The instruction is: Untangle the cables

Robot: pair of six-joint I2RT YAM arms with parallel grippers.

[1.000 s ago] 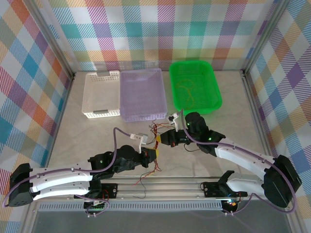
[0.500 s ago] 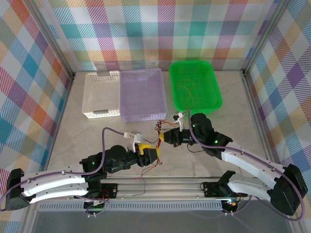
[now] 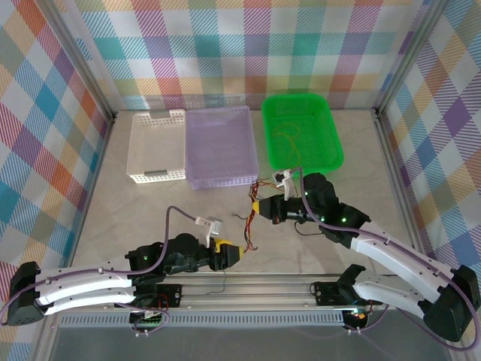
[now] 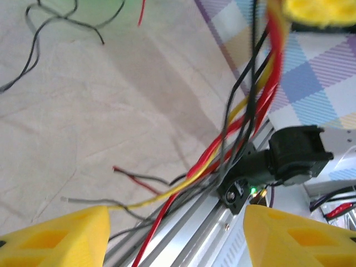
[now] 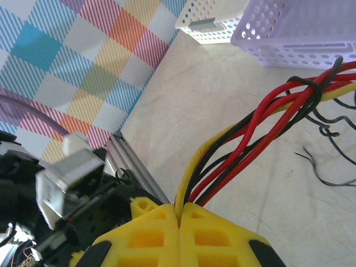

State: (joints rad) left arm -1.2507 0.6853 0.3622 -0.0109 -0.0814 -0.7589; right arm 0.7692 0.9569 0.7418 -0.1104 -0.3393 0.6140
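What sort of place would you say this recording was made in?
Most likely a robot-lab test cell: a tabletop walled by plaid panels on metal framing, a left arm and a right arm bolted to a rail at its near edge, and plastic baskets at the back.

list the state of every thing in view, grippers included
thin red, yellow and black cables: tangled, clamped partway along
left gripper: open, gripping nothing
right gripper: shut on the cables
green plastic basket: upright, one thin wire inside
lilac perforated basket: upright, empty
white perforated basket: upright, empty
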